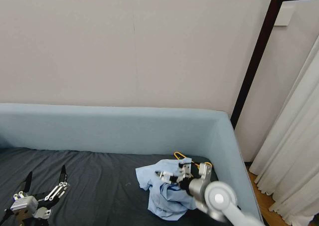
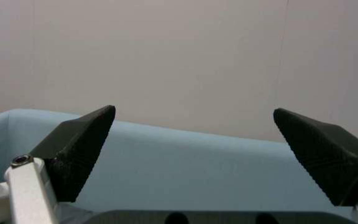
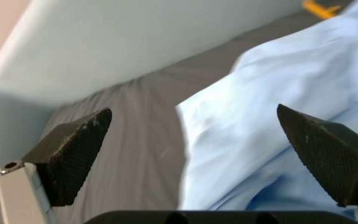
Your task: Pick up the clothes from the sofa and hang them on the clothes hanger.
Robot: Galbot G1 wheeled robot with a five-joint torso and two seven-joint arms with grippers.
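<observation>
A crumpled light blue shirt (image 1: 167, 193) lies on the dark grey sofa seat (image 1: 94, 178) near the right armrest. A yellow hanger (image 1: 192, 161) pokes out behind it. My right gripper (image 1: 174, 177) hovers open just over the top of the shirt. In the right wrist view the blue shirt (image 3: 272, 116) spreads between and below the two black fingertips (image 3: 73, 154), with a bit of the yellow hanger (image 3: 322, 7) at the edge. My left gripper (image 1: 46, 178) is open at the lower left, above the seat, well away from the shirt.
The sofa has a pale blue backrest (image 1: 109, 131) and right armrest (image 1: 227, 156). A dark vertical post (image 1: 256, 51) stands by the wall at the right. White curtains (image 1: 294, 151) hang at the far right above a wooden floor (image 1: 264, 198).
</observation>
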